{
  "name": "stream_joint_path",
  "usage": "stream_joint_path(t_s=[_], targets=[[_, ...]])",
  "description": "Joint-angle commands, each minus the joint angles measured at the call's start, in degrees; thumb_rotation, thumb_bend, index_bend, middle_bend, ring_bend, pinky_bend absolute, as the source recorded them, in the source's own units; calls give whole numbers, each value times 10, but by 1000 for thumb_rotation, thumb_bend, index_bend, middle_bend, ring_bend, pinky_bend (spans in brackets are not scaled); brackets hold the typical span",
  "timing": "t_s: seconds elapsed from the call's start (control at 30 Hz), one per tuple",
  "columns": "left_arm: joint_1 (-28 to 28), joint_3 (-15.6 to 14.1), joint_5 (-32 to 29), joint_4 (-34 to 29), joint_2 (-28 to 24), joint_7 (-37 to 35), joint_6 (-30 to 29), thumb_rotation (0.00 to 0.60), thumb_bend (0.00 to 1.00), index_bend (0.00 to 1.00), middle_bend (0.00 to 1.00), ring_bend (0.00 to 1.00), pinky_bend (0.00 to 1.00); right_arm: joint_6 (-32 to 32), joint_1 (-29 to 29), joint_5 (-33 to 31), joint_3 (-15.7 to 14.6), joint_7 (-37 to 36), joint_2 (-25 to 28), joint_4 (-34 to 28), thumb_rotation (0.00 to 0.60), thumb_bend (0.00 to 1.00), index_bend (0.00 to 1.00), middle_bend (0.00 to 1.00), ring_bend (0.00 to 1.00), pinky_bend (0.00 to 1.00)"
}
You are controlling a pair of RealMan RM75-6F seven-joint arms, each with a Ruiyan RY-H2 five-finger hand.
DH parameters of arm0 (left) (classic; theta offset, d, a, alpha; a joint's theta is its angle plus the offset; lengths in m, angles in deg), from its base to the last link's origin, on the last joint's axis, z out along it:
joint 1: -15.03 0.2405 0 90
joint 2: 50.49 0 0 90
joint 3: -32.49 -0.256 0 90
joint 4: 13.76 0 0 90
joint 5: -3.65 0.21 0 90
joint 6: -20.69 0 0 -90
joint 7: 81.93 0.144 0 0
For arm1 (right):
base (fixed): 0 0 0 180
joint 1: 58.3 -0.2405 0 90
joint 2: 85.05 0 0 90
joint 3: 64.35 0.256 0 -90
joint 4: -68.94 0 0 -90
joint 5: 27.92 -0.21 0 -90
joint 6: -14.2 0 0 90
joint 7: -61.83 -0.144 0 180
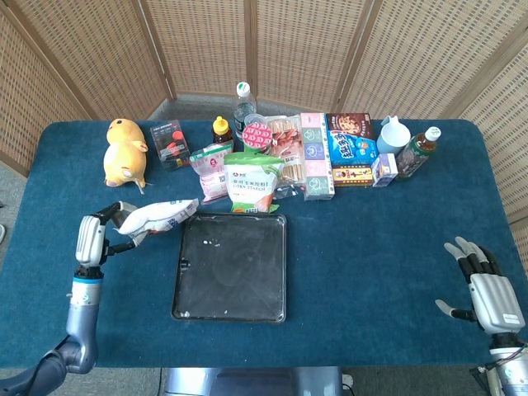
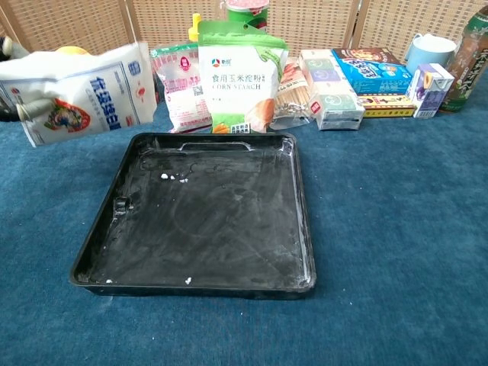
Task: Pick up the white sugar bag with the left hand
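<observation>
My left hand (image 1: pixel 92 237) grips the white sugar bag (image 1: pixel 157 216) by one end and holds it off the table, left of the black tray (image 1: pixel 188 304). In the chest view the sugar bag (image 2: pixel 80 93) hangs at the far left above the blue cloth, tilted, its printed face toward the camera; the hand itself is almost cut off at that edge. My right hand (image 1: pixel 480 287) hovers over the table's right front with fingers spread and nothing in it.
The black tray (image 2: pixel 301 221) lies in the middle with white grains in it. Behind it stand a corn starch pouch (image 1: pixel 252 183), snack boxes (image 1: pixel 351 148), bottles (image 1: pixel 419 151) and a cup. A yellow plush toy (image 1: pixel 124 152) sits back left.
</observation>
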Motion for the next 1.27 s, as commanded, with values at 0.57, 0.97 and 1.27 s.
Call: stream_joint_path(t_s=[0.57, 0.97, 1.27], targets=[[28, -38, 57, -55, -64, -122, -91, 600, 0, 0, 0, 49, 151, -3, 1, 5, -2, -2, 1, -3, 600, 0, 111, 18, 13, 0], [93, -96, 44, -358, -315, 218, -45, 600, 0, 0, 0, 47, 107, -18, 6, 2, 3, 10, 8, -11, 600, 0, 112, 18, 12, 0], [129, -122, -24, -515, -424, 373, 12, 600, 0, 7, 0, 24, 107, -42, 15, 0, 10, 20, 10, -11, 600, 0, 112, 18, 13, 0]])
